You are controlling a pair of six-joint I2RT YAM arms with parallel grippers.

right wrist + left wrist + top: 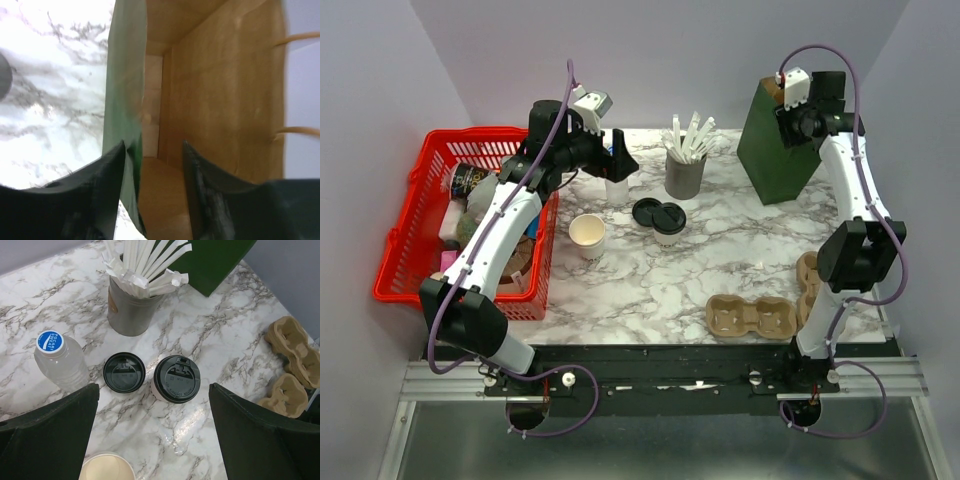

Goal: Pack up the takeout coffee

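Right now your left arm stretches out over the red plastic basket (420, 215) toward the far left of the table. Its left gripper (620, 160) is spread wide and empty, hovering above and to the left of the takeout coffee (176, 379), a cream-white paper cup with a black round lid. The cup stands upright mid-table, just right of a loose black plastic lid (124, 372). Your right arm reaches to the far right. The right gripper (152, 145) has its jaws partly apart, straddling the left wall of the upright dark-green paper bag (122, 90) without pinching it.
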